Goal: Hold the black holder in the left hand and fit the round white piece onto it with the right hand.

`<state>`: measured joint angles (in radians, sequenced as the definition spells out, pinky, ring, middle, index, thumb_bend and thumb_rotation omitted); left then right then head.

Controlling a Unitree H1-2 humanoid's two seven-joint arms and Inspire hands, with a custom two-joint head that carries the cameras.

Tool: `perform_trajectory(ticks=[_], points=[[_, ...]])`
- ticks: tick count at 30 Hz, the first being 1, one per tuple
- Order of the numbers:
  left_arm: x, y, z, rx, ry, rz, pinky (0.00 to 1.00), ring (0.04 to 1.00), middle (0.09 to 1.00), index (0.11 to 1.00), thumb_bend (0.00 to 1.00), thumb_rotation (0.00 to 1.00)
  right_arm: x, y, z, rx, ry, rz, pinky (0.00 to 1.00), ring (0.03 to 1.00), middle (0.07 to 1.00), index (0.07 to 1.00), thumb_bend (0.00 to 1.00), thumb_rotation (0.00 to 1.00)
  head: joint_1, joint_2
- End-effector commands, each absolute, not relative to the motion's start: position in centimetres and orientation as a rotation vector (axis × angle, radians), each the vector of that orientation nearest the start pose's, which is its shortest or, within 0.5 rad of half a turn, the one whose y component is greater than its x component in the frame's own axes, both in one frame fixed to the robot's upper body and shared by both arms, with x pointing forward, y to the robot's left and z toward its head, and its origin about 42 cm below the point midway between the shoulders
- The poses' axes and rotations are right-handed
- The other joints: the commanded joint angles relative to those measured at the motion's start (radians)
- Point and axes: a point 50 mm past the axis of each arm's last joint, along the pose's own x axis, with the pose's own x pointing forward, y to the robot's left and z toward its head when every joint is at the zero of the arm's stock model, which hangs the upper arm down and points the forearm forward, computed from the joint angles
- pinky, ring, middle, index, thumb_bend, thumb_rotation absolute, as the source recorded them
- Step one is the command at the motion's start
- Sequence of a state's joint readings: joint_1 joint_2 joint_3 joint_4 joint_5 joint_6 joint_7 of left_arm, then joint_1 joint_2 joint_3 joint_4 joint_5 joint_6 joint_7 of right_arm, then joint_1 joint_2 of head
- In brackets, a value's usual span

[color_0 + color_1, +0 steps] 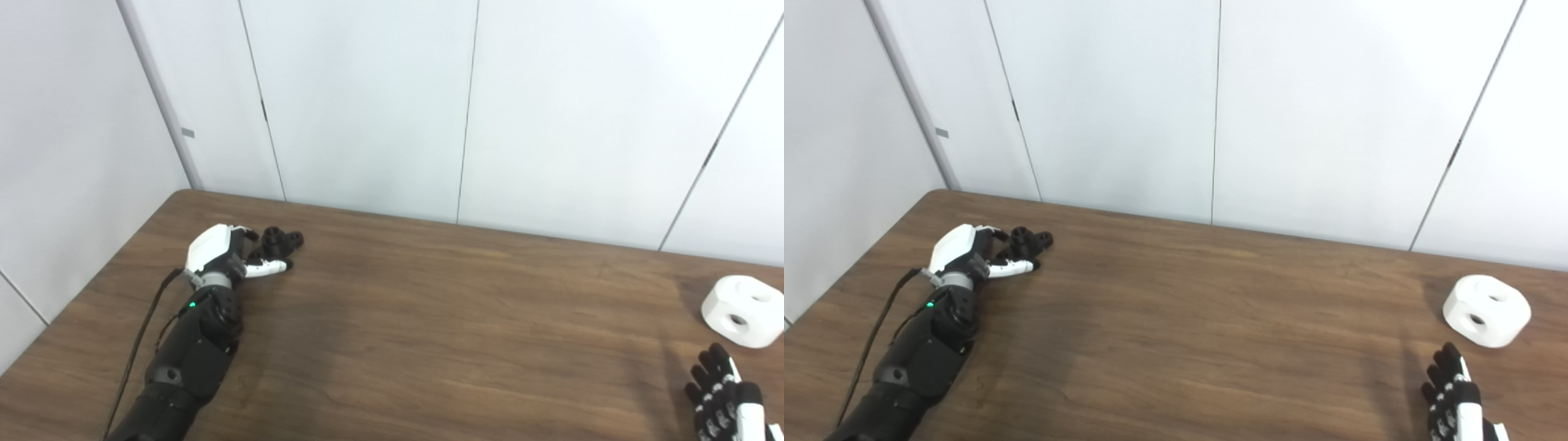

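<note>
— Operator: From my remote station I see the left hand lying on the table near its far left corner; its fingers reach toward the black holder, which rests on the wood just beyond them; the thumb side touches or nearly touches the holder, though I cannot tell whether the hand has actually closed on it.

— Desk: And the other side, measured from that holder?

— Operator: Well apart from the holder, across the whole width of the table, my right hand enters at the bottom edge; its fingers are extended upright and slightly spread, gripping nothing; just beyond them, farther from me and clear of any contact, sits the round white piece, resting on the tabletop with two round holes showing, one in its top face and one in its side; white wall panels stand behind the table, beyond the holder.
</note>
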<state>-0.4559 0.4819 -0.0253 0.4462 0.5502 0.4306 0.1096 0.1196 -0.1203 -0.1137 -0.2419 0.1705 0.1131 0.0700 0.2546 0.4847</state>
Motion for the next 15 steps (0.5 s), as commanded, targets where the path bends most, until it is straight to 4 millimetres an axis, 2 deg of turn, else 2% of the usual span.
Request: perform_trajectory(ticks=[1, 9, 15], points=[[42.91, 41.63, 19.84, 1.052, 0.281, 0.463, 1.00, 1.000, 0.949, 0.787, 0.86, 0.38, 24.63, -27.57, 14.52, 0.032, -0.093, -0.028, 1.00, 1.000, 1.000, 1.000, 0.61, 1.00, 0.000, 0.001], [42.64, 41.86, 19.73, 1.055, 0.291, 0.464, 1.00, 1.000, 0.948, 0.783, 0.85, 0.38, 24.59, -27.69, 14.67, 0.027, -0.099, -0.025, 1.00, 1.000, 1.000, 1.000, 0.60, 1.00, 0.006, 0.005], [42.59, 41.92, 19.73, 1.057, 0.292, 0.462, 1.00, 0.999, 0.932, 0.768, 0.84, 0.37, 24.55, -27.77, 14.75, 0.039, -0.100, -0.027, 1.00, 1.000, 1.000, 1.000, 0.64, 1.00, 0.003, 0.013]])
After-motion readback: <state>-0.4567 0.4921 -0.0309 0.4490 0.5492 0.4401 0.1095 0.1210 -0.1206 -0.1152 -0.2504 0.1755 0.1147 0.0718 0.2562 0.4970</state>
